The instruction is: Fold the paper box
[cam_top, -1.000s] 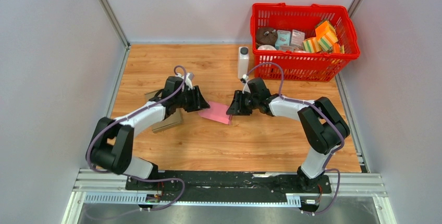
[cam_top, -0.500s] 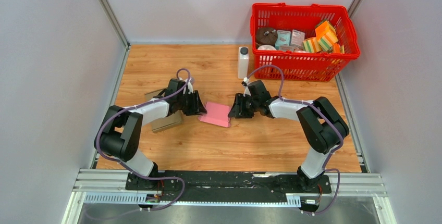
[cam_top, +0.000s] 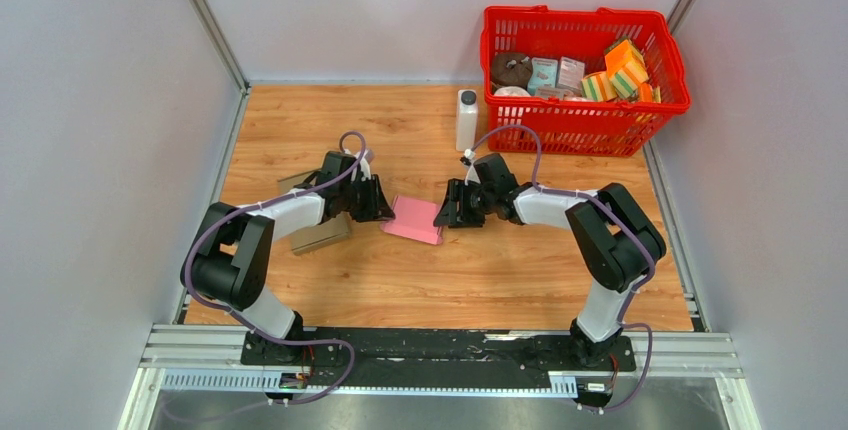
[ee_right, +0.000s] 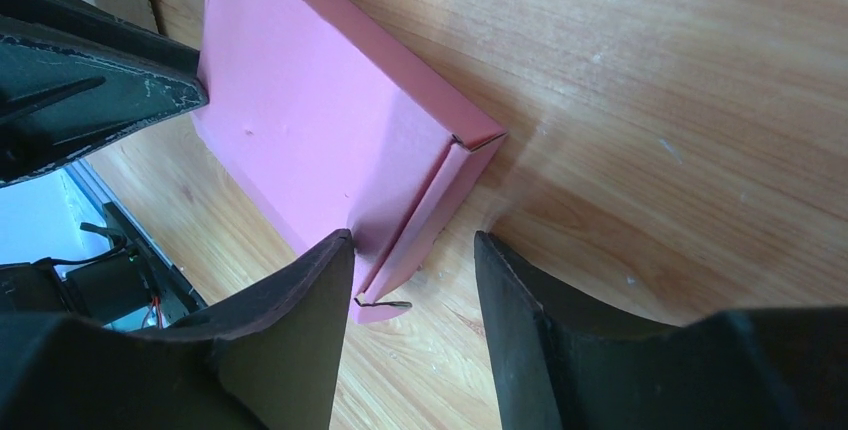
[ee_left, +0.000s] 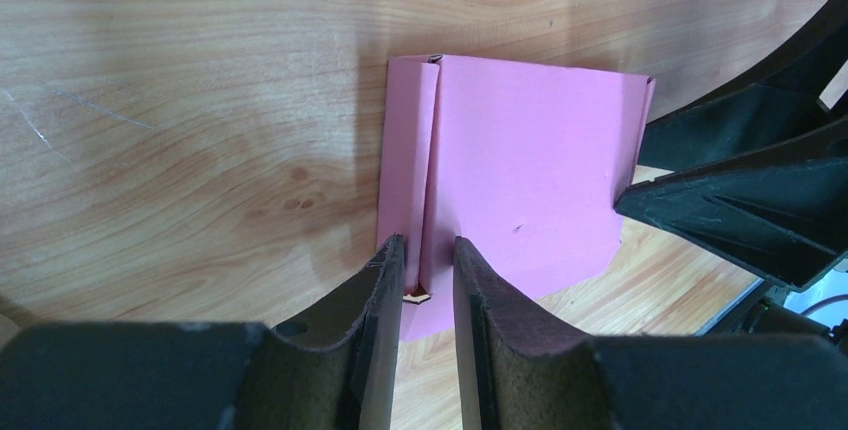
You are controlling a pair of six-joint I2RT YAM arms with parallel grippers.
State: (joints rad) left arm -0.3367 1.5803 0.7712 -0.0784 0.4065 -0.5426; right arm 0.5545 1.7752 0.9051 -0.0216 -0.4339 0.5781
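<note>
A flat pink paper box [cam_top: 415, 218] lies on the wooden table between my two grippers. My left gripper [cam_top: 384, 211] is at its left edge. In the left wrist view the box [ee_left: 520, 160] shows a folded side strip. The left gripper [ee_left: 430, 262] straddles that strip with only a narrow gap. My right gripper [cam_top: 442, 214] is at the box's right edge. The right wrist view has the box [ee_right: 300, 120] with one end flap at its corner. There the right gripper [ee_right: 412, 250] stands open wide around that corner, its left finger [ee_right: 320, 290] against the box.
A red basket [cam_top: 585, 12] full of small items stands at the back right, with a white bottle [cam_top: 466, 120] beside it. Brown cardboard pieces [cam_top: 320, 235] lie under the left arm. Grey walls close in both sides.
The left arm dropped lower and its jaws narrowed around the box's side strip. The right jaws widened. The box shifted slightly and now lies squarer.
</note>
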